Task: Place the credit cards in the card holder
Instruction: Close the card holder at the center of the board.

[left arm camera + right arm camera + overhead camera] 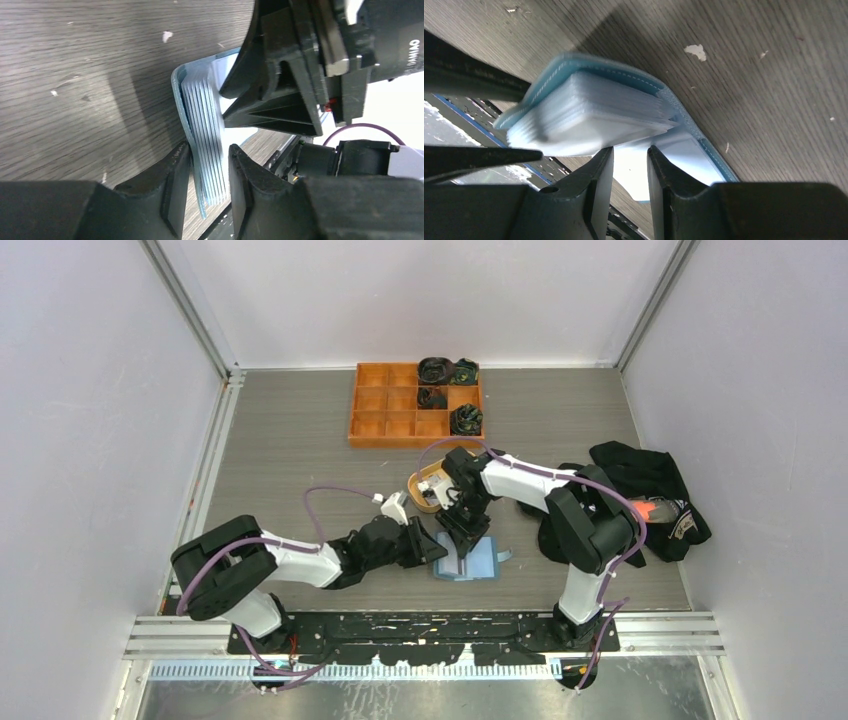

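Note:
The blue card holder lies open on the table in front of both arms, its stack of clear sleeves fanned up. My left gripper reaches in from the left. In the left wrist view its jaws straddle the lower edge of the sleeves: one finger touches the blue cover, and a slim gap is left at the other. My right gripper hangs over the holder, open, tips just under the sleeve stack, gripping nothing. Pale flat pieces, perhaps credit cards, lie in a tan dish.
The oval tan dish sits just behind the right gripper. An orange compartment tray with dark bundles stands at the back. A black cloth heap lies at the right. The two grippers are almost touching over the holder.

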Tool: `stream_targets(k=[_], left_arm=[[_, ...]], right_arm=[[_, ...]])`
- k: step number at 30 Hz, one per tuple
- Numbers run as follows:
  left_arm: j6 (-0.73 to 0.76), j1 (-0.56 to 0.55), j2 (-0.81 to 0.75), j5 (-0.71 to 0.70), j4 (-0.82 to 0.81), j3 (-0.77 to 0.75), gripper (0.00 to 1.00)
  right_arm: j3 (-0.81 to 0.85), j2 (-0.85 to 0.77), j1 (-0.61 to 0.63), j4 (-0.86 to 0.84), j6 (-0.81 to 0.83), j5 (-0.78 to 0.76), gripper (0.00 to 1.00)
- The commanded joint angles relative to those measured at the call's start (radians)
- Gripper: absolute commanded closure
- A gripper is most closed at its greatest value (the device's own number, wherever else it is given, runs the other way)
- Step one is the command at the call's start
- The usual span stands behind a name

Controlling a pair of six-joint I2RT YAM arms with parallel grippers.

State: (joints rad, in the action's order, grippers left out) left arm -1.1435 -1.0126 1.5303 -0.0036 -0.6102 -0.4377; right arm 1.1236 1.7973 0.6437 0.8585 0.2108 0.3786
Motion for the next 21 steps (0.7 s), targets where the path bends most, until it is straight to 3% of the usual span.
stream_targets(k=[1, 8, 13, 21], left_arm=[[0.02, -0.035, 0.0, 0.011, -0.025, -0.078, 0.68], [0.032, -0.047, -0.005, -0.037, 0.034, -0.096, 0.85], [0.075, -0.06, -0.048, -0.079, 0.163, -0.126, 1.0], [0.172, -0.069, -0.193, -0.167, 0.478, -0.163, 1.0]], right_arm=[[0.027, -0.042, 0.001, -0.043, -0.014, 0.039, 0.63], [0.032, -0.052, -0.007, -0.038, -0.016, 0.049, 0.64], [0.039, -0.08, -0.028, -0.026, -0.012, 0.068, 0.62], [0.043, -0.17, -0.093, -0.002, 0.008, 0.139, 0.56]])
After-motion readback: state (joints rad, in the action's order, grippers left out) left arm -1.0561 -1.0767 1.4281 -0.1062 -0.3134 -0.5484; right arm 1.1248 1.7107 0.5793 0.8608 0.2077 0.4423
